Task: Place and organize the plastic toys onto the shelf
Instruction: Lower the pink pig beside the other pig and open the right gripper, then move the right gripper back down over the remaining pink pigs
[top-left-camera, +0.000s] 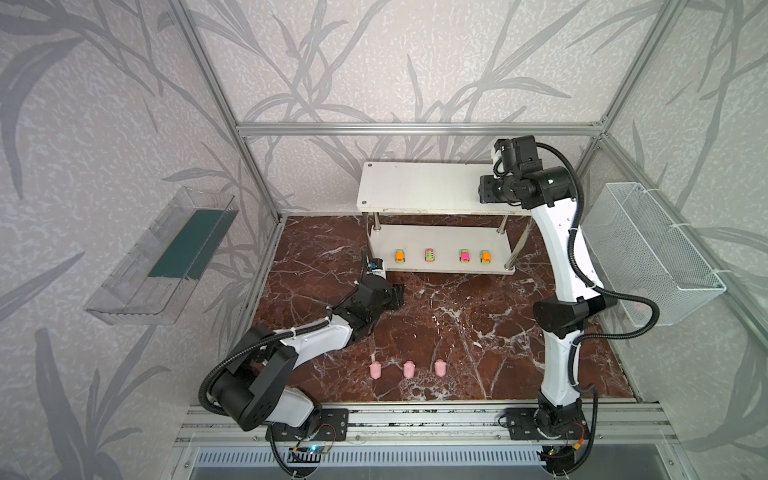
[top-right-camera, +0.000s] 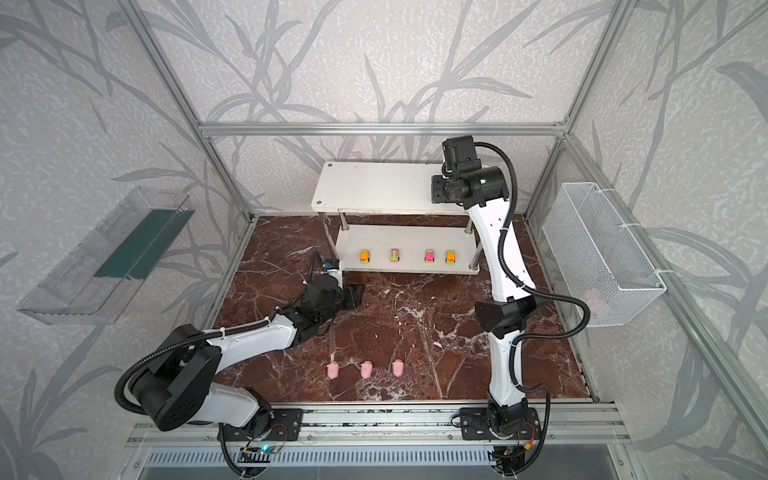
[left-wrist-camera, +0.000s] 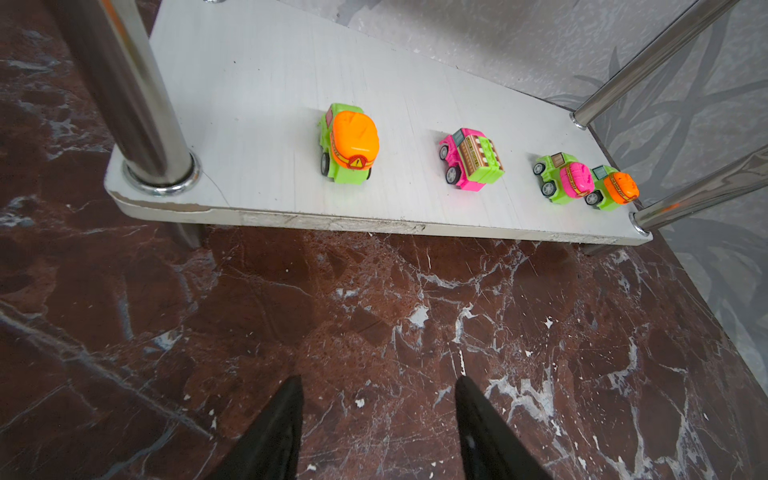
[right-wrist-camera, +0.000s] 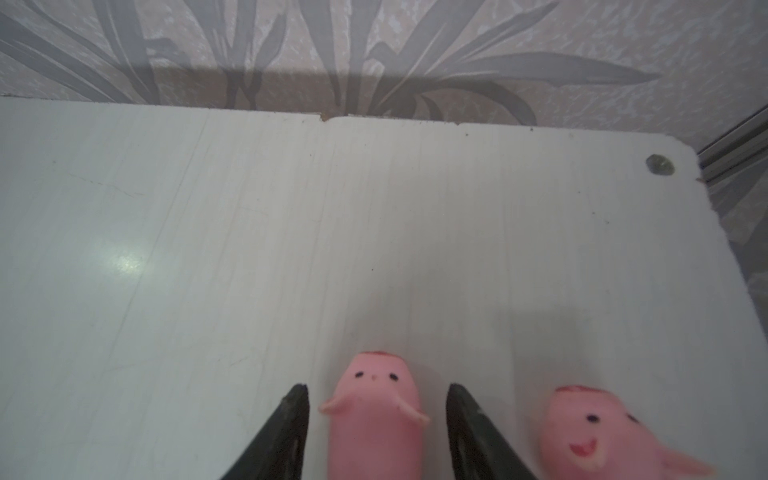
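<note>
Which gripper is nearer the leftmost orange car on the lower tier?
Left. The left gripper hangs open low over the marble, just in front of that orange car. The right gripper is up over the top tier's right end, straddling a pig.

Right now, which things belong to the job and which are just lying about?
Job: white two-tier shelf; four orange, pink and green toy cars, lower tier; three pale-pink pig figures on the floor; two more pigs, top tier.
Idle: clear plastic wall tray; white wire mesh basket.
</note>
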